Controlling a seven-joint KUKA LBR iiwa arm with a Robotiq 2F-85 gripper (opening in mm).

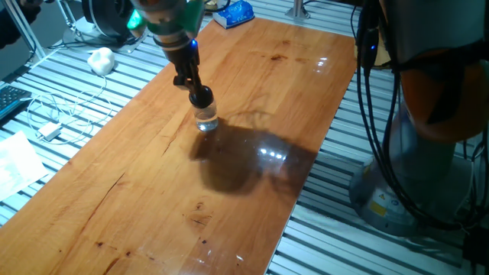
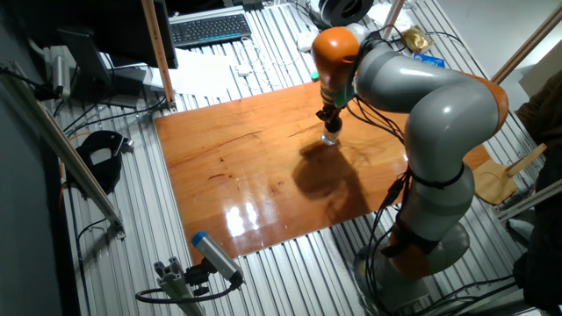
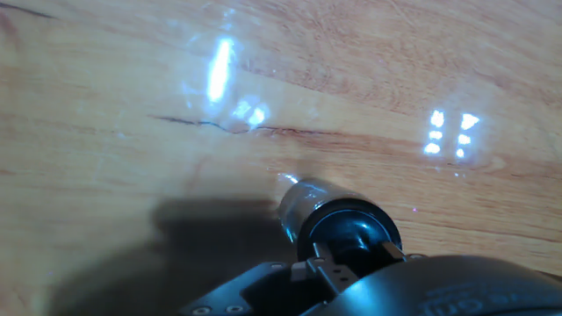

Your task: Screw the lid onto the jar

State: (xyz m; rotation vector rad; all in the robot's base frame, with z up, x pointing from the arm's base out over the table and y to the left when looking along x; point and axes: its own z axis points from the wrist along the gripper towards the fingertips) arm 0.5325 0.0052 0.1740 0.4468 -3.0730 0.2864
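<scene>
The robot's two-finger black gripper [image 1: 200, 93] points down at the middle of the table, its fingers closed around the lid [image 1: 202, 97], a small round glossy black cap. The lid sits on top of the jar [image 1: 206, 119], a tiny clear glass cylinder standing upright on the table [image 1: 252, 153], a long varnished orange-brown wooden board with bright reflections on its surface. In the hand view the lid [image 3: 351, 230] fills the space just in front of the fingers, with the glass jar [image 3: 299, 204] showing beyond it. Whether the threads have caught cannot be told from any view.

Judging from this, the lid is seated or nearly seated and the turning is what remains. The jar is held by nothing but its own weight on a slick surface, so it may simply spin with the lid instead of tightening. If the lid sits slightly tilted, the threads could cross and jam. A sideways push from the hand could tip or slide the small jar.

Further out, the board rests on a grey slatted metal bench. A white lumpy ball [image 1: 101, 59] lies off the board's left long edge, near white cables, and a blue packet [image 1: 234, 13] sits past the far end. A black keyboard [image 2: 209, 28] lies at the back in the other fixed view. No brand, label or writing is readable anywhere.
</scene>
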